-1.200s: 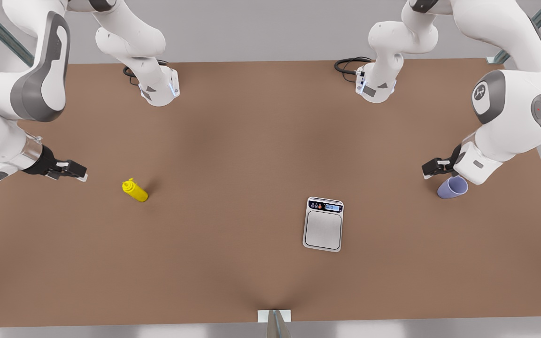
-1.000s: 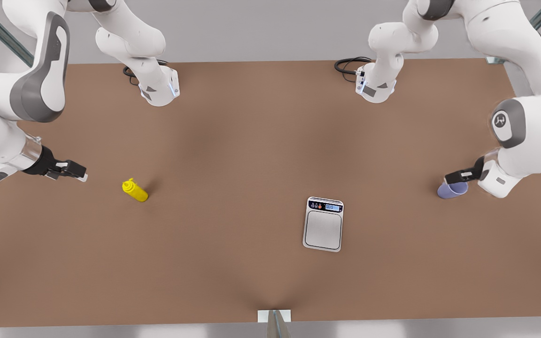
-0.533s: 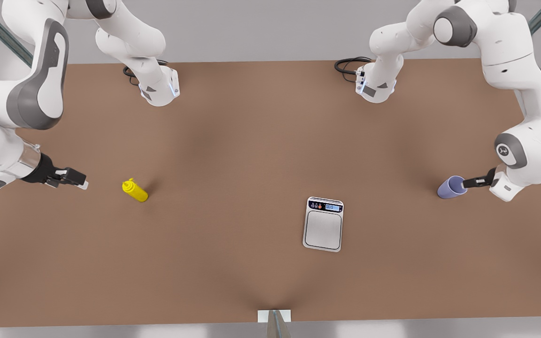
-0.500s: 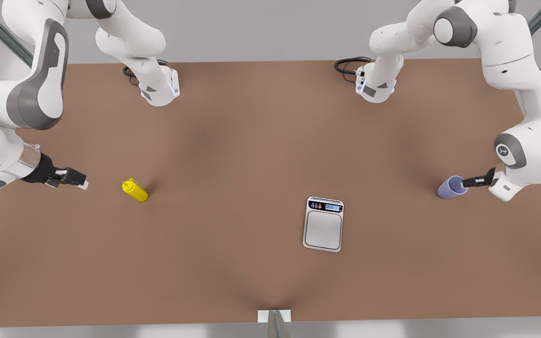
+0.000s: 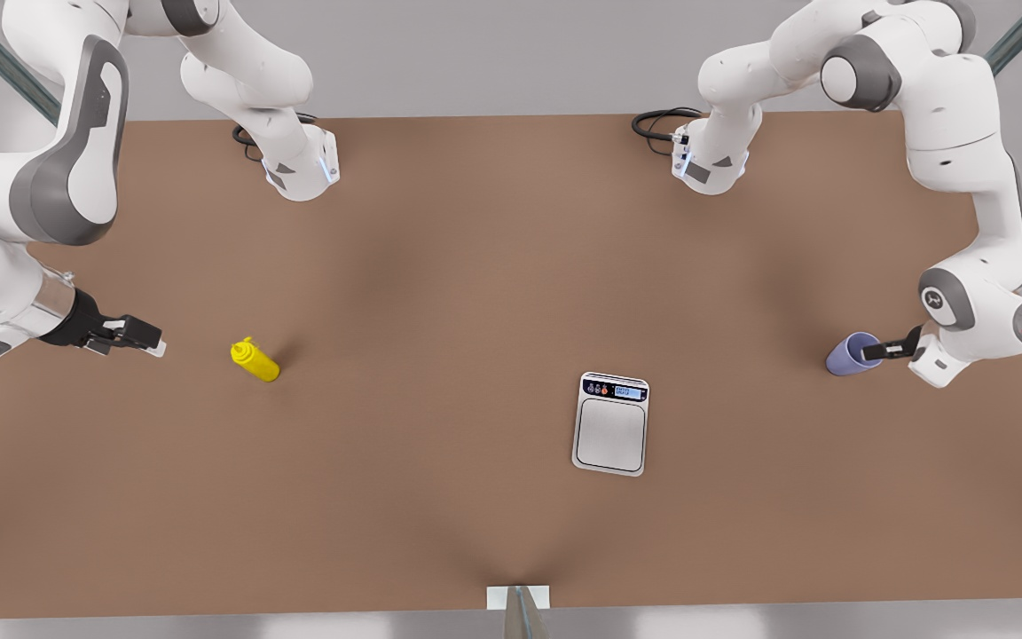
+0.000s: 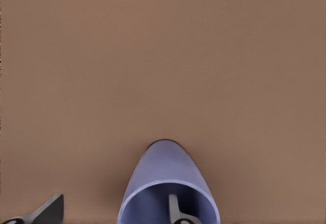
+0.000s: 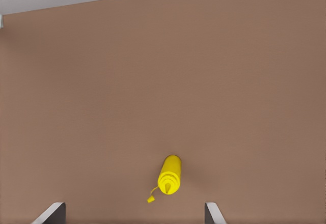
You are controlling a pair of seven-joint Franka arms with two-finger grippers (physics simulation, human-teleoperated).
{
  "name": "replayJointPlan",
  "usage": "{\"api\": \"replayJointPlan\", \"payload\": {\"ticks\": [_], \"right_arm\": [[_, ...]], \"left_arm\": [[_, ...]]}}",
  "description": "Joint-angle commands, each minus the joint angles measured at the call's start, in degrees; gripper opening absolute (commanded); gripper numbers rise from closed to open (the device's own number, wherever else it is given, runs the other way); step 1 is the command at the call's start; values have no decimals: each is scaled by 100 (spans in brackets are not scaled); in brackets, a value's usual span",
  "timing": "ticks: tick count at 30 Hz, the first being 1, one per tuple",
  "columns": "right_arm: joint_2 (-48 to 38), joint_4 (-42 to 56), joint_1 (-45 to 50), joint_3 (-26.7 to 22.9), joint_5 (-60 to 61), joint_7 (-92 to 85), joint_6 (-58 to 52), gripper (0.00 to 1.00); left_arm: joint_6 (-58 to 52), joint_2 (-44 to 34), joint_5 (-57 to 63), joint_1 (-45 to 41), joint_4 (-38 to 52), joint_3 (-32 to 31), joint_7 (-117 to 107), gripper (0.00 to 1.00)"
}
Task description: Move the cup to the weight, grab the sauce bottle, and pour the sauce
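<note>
I have the left hand (image 5: 871, 352) spread open astride the cup's (image 5: 850, 355) rim, so it must clench next; the right hand (image 5: 140, 335) waits open.

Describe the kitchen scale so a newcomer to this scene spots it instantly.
Start from the wide brown table in the front view and look a little toward that view's right of its centre, in the nearer half. The kitchen scale lies flat there: a silver-grey platform with a white rim and a dark display strip, the one flat rectangular item, unlike the yellow sauce bottle or purple cup.
</note>
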Motion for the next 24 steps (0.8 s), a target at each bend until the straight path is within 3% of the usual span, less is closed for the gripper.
{"api": "replayJointPlan", "payload": {"ticks": [1,2,4,10,13,24], "right_arm": [[0,0,-3,0,0,0,0,100],[0,0,-3,0,0,0,0,100],[0,0,-3,0,0,0,0,100],[0,0,-3,0,0,-9,0,100],[0,0,-3,0,0,-9,-9,100],[0,0,-12,-35,202,-9,-26,100]], "left_arm": [[0,3,-7,1,0,8,-3,59],[0,3,-16,1,0,-1,-29,36],[9,12,-51,1,0,-1,-29,32],[88,82,-51,1,9,-1,-38,29],[88,91,-60,1,9,-9,-257,21],[-18,74,-60,-34,53,-185,-609,21]]}}
